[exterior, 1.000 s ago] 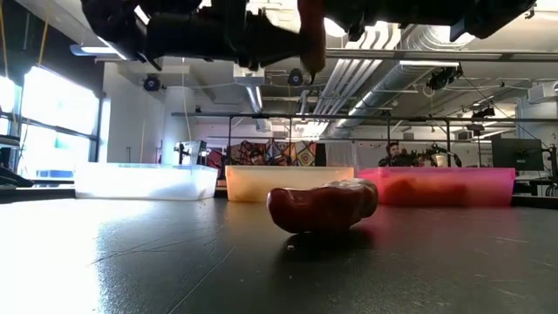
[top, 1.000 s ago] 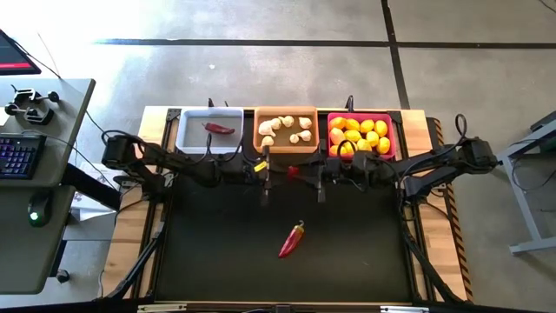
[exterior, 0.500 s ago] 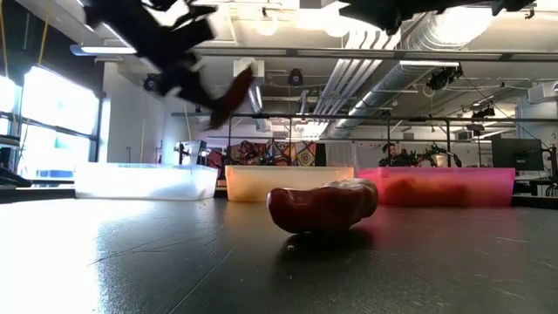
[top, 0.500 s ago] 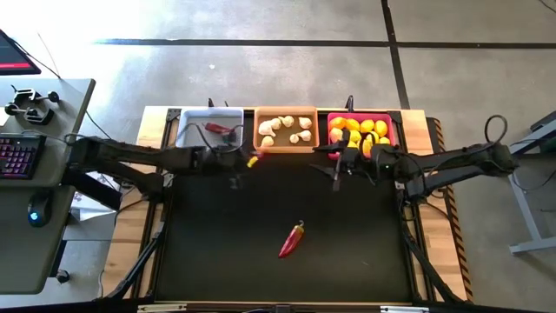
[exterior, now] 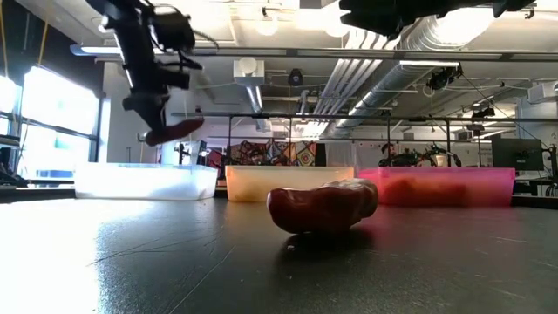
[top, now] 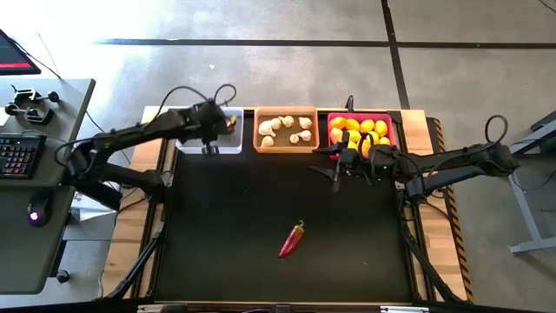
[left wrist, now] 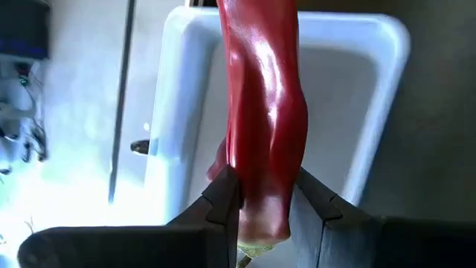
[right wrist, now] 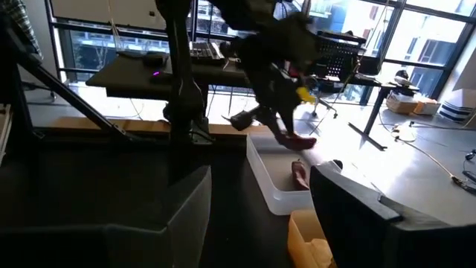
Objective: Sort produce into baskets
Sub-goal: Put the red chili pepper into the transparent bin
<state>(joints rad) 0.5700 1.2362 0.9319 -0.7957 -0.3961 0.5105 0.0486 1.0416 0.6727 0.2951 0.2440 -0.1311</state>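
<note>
My left gripper (top: 215, 132) hangs over the white basket (top: 187, 137), shut on a dark red chili pepper (left wrist: 264, 112), which the low view shows above that basket (exterior: 173, 131). A second chili (right wrist: 300, 176) lies inside the white basket. A third chili (top: 293, 238) lies on the black mat near the middle, large in the low view (exterior: 323, 206). My right gripper (top: 337, 167) stands open and level, with nothing between its fingers, just in front of the pink basket (top: 393, 146) of lemons (top: 360, 130). The orange basket (top: 285, 144) holds garlic bulbs (top: 287, 129). My left gripper pinches the chili near its stem end (left wrist: 260, 212) between its two fingers (left wrist: 223, 197). The fingers slant down from the left side, and the chili's body runs on past the fingertips. The chili is lifted clear, above the white basket.
The three baskets stand side by side along the mat's far edge. A wide stretch of black mat (top: 226, 235) lies around the loose chili. A desk with a keyboard (top: 17, 156) stands off the table's left side.
My left gripper has swung from in front of the orange basket, where it met my right gripper, toward the table's far left until it is over the white basket. It tipped from level to slanting down, with the chili still in its hold. My right gripper has drawn back toward the table's right.
</note>
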